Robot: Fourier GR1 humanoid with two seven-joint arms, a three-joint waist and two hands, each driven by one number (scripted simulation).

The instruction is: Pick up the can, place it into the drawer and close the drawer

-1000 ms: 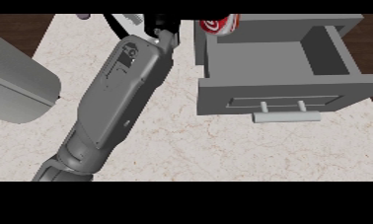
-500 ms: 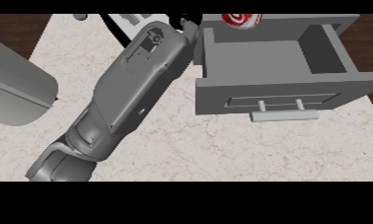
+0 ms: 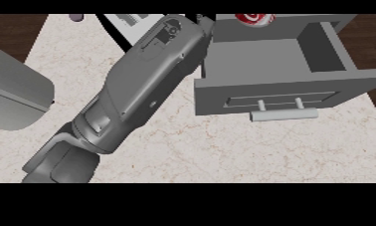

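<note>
The red and white can (image 3: pixel 254 18) shows at the top edge, over the back of the open grey drawer (image 3: pixel 273 97), and is mostly cut off by the view's edge. My left forearm runs from the lower left up to the top centre. Only a dark sliver of my left hand (image 3: pixel 201 19) shows at its end, just left of the can, which travels with it. The drawer's inside holds nothing else that I can see. Its pale handle (image 3: pixel 284 114) faces the counter's front. My right hand is out of view.
A grey rounded object sits at the left edge. A white and grey object (image 3: pixel 134 21) and a small purple thing (image 3: pixel 75 17) lie at the counter's back, left of the forearm. Dark wood floor shows beyond the counter's corners.
My left forearm has swung to the right, and the can has moved with it, from over the drawer's back left corner to a little further right along the back.
</note>
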